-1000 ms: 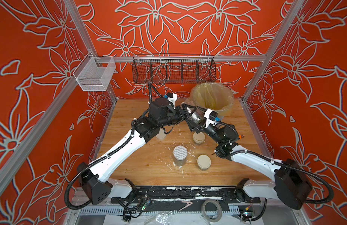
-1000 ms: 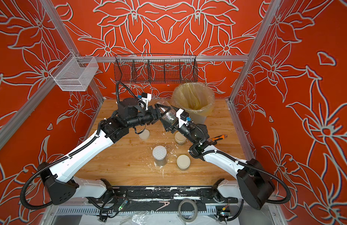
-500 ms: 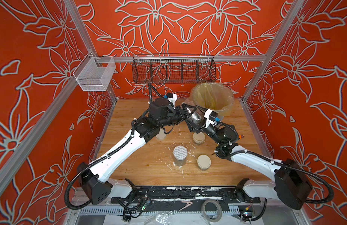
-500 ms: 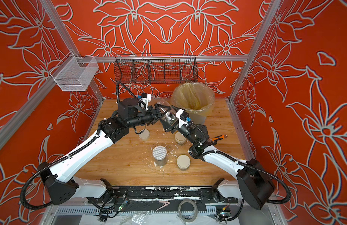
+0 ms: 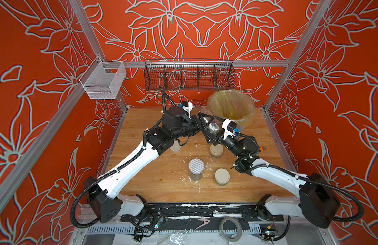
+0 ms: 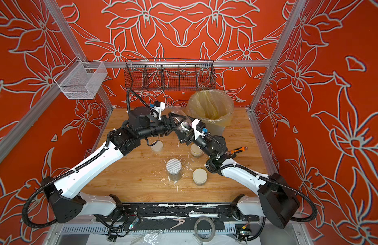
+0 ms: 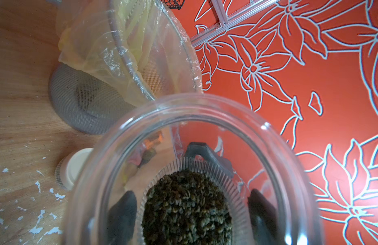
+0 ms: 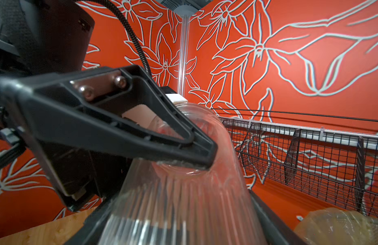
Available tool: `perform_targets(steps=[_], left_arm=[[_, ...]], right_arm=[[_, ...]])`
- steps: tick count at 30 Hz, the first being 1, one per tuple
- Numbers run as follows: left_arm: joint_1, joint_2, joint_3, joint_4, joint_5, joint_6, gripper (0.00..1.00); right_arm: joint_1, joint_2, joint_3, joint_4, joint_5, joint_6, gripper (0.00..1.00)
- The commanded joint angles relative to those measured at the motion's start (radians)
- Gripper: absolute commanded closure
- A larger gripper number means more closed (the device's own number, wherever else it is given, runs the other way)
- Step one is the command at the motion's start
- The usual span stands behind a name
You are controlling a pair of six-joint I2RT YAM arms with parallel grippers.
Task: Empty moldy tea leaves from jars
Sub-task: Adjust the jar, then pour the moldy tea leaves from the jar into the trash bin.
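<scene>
Jar (image 6: 185, 129), lidless, clamped at neck by left gripper (image 5: 205, 123) and at body by right gripper (image 5: 213, 133): bring mouth fully over bin (image 5: 250, 109) before tipping out tea leaves (image 7: 188, 203).

Bright even light, soft shadows, near jar (image 7: 190, 161) blurred.

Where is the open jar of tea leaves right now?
In both top views the open jar hangs tilted above the back of the table, right of centre, held between the left gripper and right gripper, close beside the lined bin.
</scene>
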Motion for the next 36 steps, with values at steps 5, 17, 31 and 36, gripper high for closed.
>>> perform_targets(steps=[5, 17, 31, 36], left_arm=[[-0.009, -0.037, 0.036, 0.12, 0.009, 0.041, 0.04], [-0.017, -0.09, 0.019, 0.13, -0.048, 0.104, 0.03], [-0.043, -0.25, -0.025, -0.053, -0.098, 0.482, 0.03], [-0.043, -0.27, -0.006, -0.194, -0.143, 0.631, 0.03]], right_arm=[[0.0, -0.034, 0.033, 0.002, 0.006, 0.029, 0.57], [0.001, -0.146, 0.058, -0.05, 0.118, 0.064, 0.73], [-0.05, -0.201, 0.325, -0.569, 0.377, 0.011, 0.73], [-0.135, -0.159, 0.479, -0.83, 0.407, 0.09, 0.73]])
